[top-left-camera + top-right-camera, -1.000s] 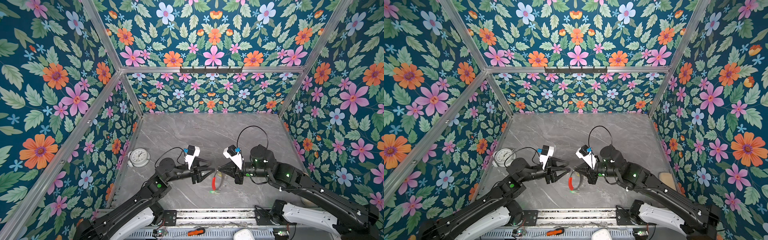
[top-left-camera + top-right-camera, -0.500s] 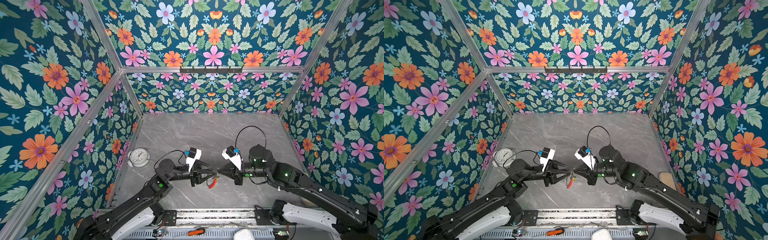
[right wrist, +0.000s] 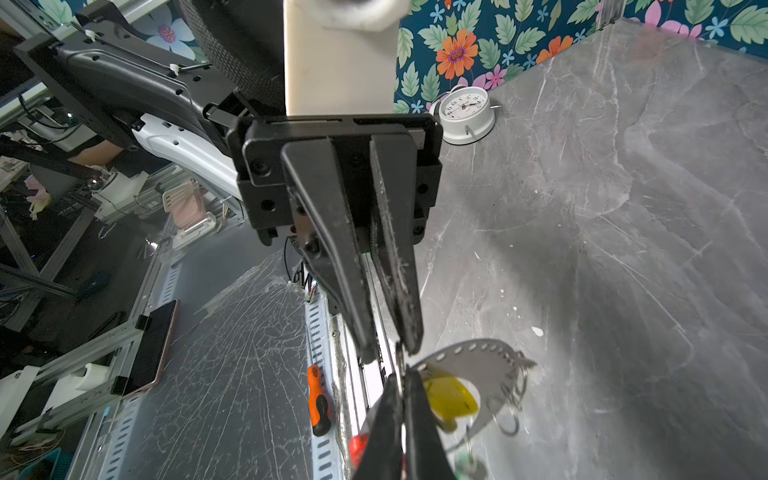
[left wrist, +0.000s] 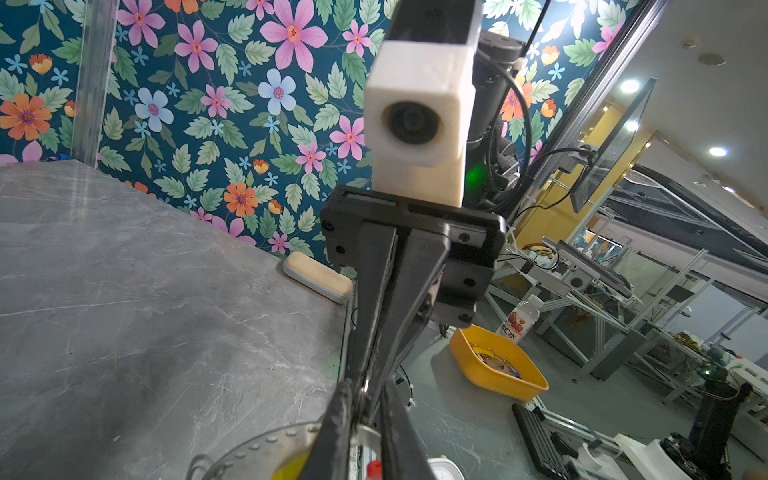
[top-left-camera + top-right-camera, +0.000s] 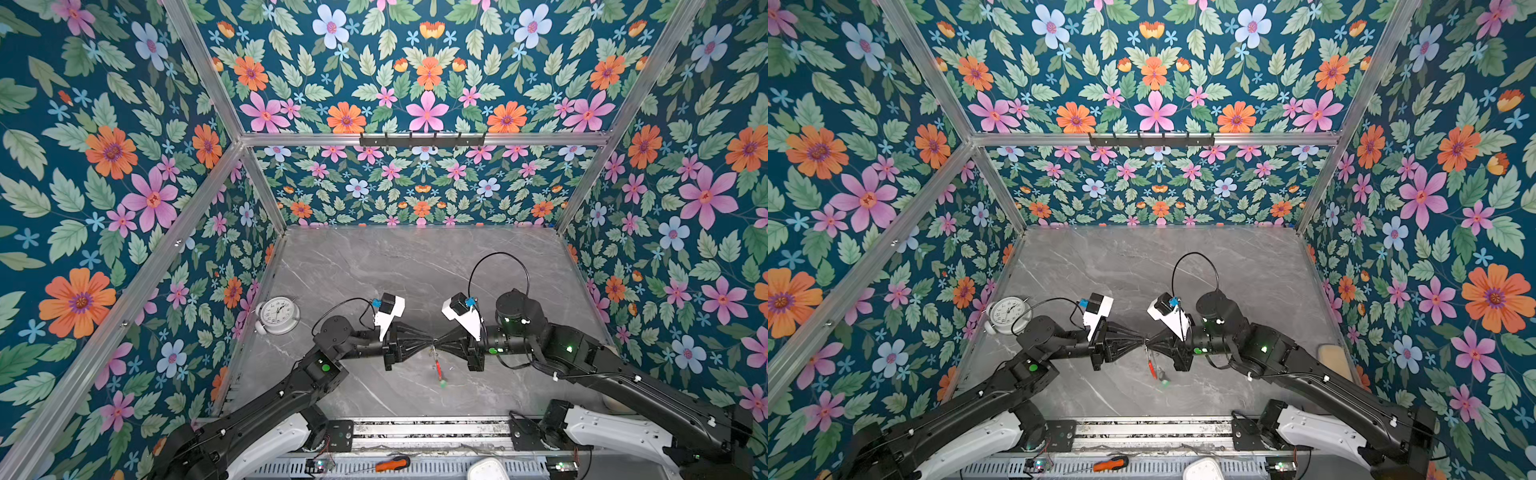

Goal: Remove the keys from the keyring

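R gripper (image 4: 365, 376): jaws together, pinched on a thin wire loop of the keyring (image 3: 478, 358). L gripper (image 3: 390, 352): jaws a slit apart, not fully together. The same wire loop stands in the slit; can't tell if the pads (image 3: 401, 299) touch it. Both grippers lie level, tip to tip, tips just about meeting above the front-centre of the table (image 5: 415, 270) in both top views.

Keyring hangs under that meeting pt, off R's pinch. In R wrist view it reads as a flat grey curved band w/ a row of holes. Several small wire rings (image 3: 514, 395) dangle off its outer edge. Yellow tag (image 3: 451, 401) sits against the band, right by R's fingers. In top views the red section (image 5: 438, 368) points down toward the front edge, green tag (image 5: 443, 381) at its low end. Can't tell if the lowest bit touches the marble. Keys themselves too small/blurred to pick out.

Further out: alarm clock (image 5: 277, 315) at the table's left edge, well apart from both grippers. Orange-handled screwdriver (image 5: 392, 463) on the front rail, off the table. Beige case (image 5: 1331, 356) at the right edge, behind R arm.
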Controlling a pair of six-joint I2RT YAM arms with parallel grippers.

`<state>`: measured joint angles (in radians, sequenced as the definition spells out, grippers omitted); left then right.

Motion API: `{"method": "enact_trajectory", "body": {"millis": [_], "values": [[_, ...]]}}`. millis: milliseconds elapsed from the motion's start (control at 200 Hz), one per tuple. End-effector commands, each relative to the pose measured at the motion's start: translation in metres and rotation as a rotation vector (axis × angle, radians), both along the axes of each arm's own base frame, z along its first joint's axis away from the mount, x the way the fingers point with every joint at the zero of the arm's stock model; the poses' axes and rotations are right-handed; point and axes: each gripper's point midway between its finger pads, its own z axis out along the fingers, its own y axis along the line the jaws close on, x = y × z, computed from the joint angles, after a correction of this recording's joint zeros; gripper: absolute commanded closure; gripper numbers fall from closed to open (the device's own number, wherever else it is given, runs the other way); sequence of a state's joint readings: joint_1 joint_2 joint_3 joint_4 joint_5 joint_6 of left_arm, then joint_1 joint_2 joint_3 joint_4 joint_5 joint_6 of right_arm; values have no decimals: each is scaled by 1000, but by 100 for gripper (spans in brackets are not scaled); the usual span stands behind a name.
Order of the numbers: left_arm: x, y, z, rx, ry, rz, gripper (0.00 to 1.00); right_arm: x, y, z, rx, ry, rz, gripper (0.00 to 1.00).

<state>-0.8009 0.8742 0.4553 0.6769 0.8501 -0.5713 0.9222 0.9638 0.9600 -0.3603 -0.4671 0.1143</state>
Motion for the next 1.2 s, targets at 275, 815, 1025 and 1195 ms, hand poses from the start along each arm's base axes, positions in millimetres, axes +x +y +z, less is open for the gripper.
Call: {"method": "enact_trajectory", "body": {"millis": [275, 815, 1025, 1195], "values": [[-5, -1, 10, -43, -23, -42, 88, 10, 2, 17, 66, -37, -36, 100], [29, 6, 46, -211, -98, 177, 100, 28, -19, 39, 160, -152, -195, 52], [52, 16, 58, -233, -107, 337, 100, 43, -49, 50, 271, -173, -321, 50], [72, 23, 51, -191, -97, 482, 100, 57, -62, 40, 263, -174, -422, 50]]}}
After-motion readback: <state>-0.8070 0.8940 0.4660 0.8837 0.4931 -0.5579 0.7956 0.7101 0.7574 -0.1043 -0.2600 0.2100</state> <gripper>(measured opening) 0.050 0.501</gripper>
